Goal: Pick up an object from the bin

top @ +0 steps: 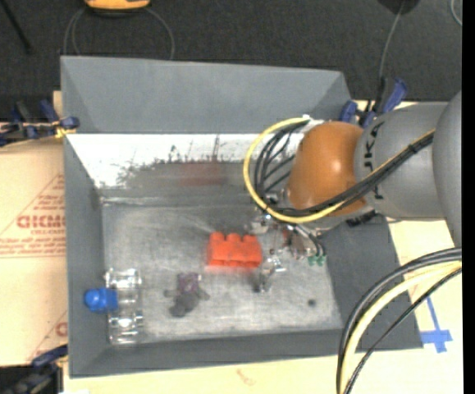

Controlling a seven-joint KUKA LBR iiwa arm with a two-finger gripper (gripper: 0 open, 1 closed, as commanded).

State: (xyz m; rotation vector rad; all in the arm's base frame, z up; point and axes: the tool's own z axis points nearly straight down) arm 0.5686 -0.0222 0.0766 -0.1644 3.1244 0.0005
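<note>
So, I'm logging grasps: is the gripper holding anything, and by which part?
Cannot tell: the gripper is at the orange block's right end, with no hold visible.

A block (235, 251) is lying at the middle of the bin (180, 97), the claw (267, 274) just right of it. A small figure (185, 292) is lying nearer the front, left of the block, and a bottle (124, 306) farther left.

The grey metal bin (81, 220) is lit from above. A pale glare is thrown across its far inner wall, while the wall at the view's left is left darker. A soft highlight is seen on the rounded orange wrist cover (327, 171).
</note>
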